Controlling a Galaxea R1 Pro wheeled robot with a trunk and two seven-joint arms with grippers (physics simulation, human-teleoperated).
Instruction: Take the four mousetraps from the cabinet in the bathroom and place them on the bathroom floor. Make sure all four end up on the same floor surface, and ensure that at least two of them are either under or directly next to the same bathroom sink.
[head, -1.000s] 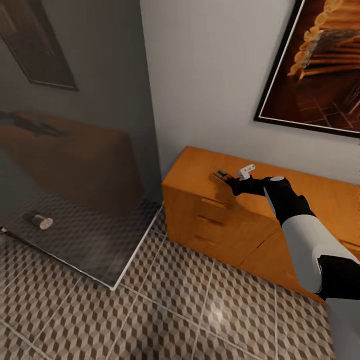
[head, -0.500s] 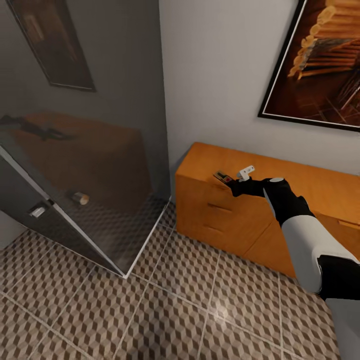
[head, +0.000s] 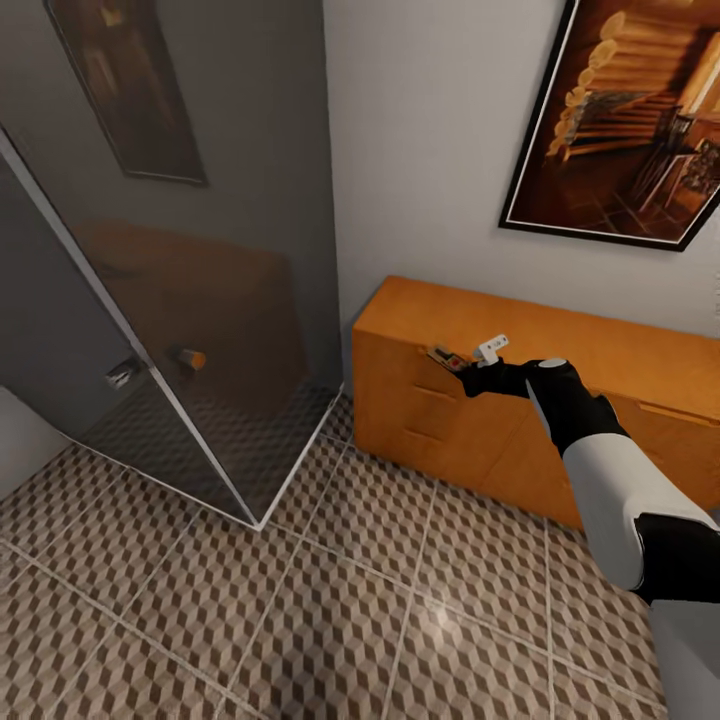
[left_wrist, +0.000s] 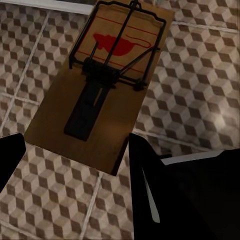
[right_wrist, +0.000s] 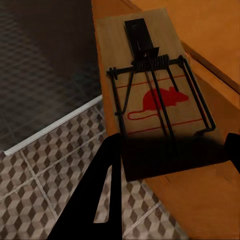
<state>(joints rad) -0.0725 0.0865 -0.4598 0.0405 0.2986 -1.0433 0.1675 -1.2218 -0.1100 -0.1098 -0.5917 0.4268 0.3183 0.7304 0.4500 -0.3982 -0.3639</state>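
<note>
My right gripper (head: 464, 364) is shut on a small brown mousetrap (head: 446, 355), held in the air at the front top edge of the orange-wood cabinet (head: 610, 350). In the right wrist view that mousetrap (right_wrist: 150, 95), with a red mouse print and dark wire, sits between the black fingers (right_wrist: 107, 170) beside the cabinet (right_wrist: 200, 30). My left gripper (left_wrist: 75, 147) is shut on a second mousetrap (left_wrist: 107, 85), held above the cube-patterned bathroom floor (left_wrist: 200, 90). The sink is out of view.
A smoked-glass shower enclosure (head: 220, 300) with a door knob (head: 190, 358) stands left of the cabinet, its corner reaching out onto the tiled floor (head: 330, 600). A framed picture (head: 620, 130) hangs above the cabinet. A bit of pale wall shows at far left.
The whole head view has swung, bringing the shower door further in and the cabinet rightward. My right gripper keeps its hold on the mousetrap, which is now at the cabinet's front edge, not over its top.
</note>
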